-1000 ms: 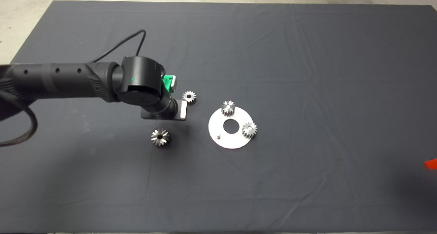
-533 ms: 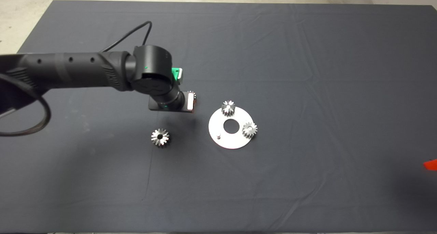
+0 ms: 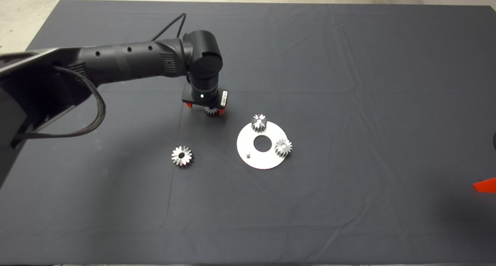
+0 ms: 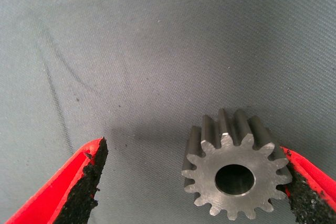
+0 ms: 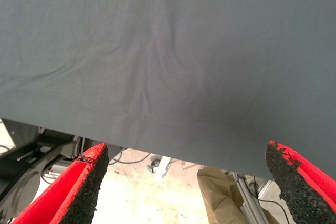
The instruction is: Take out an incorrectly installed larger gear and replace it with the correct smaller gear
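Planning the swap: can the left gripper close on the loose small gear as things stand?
Probably yes. The left gripper is open around the smaller gear, one finger right against its teeth, the other apart, nothing between but bare mat.

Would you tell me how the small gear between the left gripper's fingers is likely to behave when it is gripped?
The smaller gear looks like solid metal, so probably stiff and heavy for its size. Lying flat on the mat, it should not roll. Its pointed teeth may slip against one pad.
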